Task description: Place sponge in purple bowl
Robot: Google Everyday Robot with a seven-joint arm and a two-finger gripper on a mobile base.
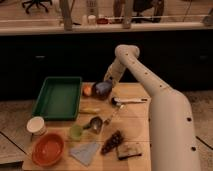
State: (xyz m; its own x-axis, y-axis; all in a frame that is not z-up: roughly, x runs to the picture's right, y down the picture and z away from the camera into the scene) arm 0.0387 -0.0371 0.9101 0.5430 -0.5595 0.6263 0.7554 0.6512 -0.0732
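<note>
The purple bowl (102, 90) is small, dark and round, at the far middle of the wooden table, right of the green tray. My gripper (106, 81) hangs right over the bowl's far rim, at the end of the white arm that reaches in from the right. A pale bluish patch shows at the bowl's top, just under the gripper. I cannot tell whether it is the sponge, or whether it is held or lies in the bowl.
A green tray (57, 97) stands at the left. An orange fruit (87, 90) sits beside the bowl. Nearer lie a white cup (36, 125), a green cup (76, 131), an orange-red bowl (47, 149), a grey-blue cloth (85, 152), a dark brownish pad (129, 150) and utensils (127, 101).
</note>
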